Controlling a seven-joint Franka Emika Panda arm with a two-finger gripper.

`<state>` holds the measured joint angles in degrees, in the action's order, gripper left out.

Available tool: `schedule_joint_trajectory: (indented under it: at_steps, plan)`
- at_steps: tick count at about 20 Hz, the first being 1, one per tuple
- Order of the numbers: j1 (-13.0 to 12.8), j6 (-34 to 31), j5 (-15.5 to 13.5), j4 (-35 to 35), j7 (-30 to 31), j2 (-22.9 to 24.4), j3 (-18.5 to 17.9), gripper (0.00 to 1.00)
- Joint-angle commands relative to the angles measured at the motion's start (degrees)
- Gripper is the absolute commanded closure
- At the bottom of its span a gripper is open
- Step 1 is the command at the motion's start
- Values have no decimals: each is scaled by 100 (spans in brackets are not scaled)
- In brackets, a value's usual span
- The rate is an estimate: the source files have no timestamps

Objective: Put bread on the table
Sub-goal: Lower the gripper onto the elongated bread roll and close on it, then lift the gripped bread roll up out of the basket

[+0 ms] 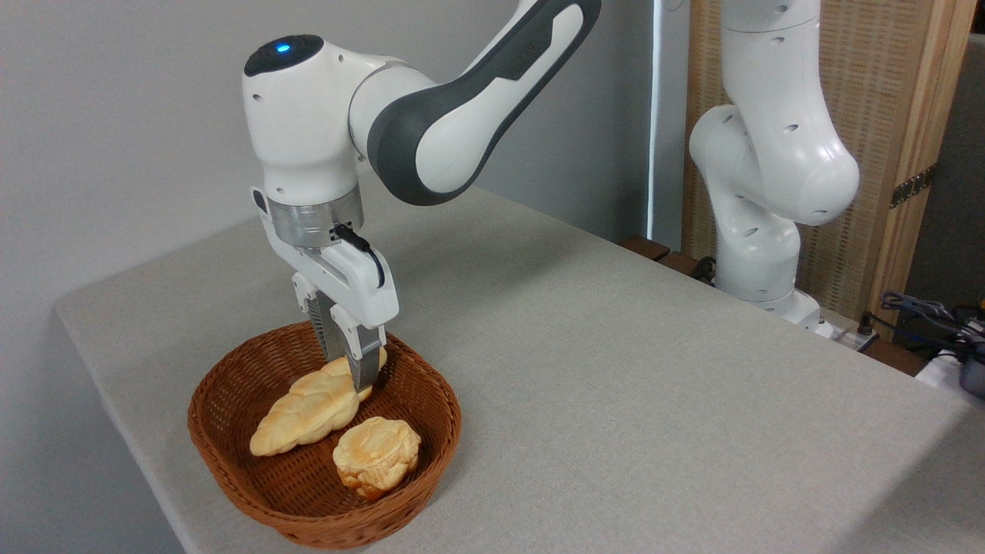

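Gripper [350,368] closing on bread [312,412] at its far end in basket [431,454]; off-centre hold risked loaf tilting, slipping, nudging bun [377,454]

The white arm [462,92] rises from its base [758,277] at the far right edge of the worktop [616,369], bends overhead and reaches leftward. Its last link slopes down to a wrist [308,131] with a blue light on top, turned straight down. Below a metal flange hangs the gripper [350,358], pointing vertically down into the basket [231,400] near the worktop's front left corner. Its two fingers [365,362] stand close together at the far end of the bread [308,415], which lies in the basket; whether they pinch it cannot be told.
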<state>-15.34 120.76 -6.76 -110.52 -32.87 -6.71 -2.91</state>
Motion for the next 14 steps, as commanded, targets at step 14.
schedule_joint_trajectory:
  at_steps: [14]
  plan:
    - [57, -323, -36, 13, -35, 793, -298, 57]
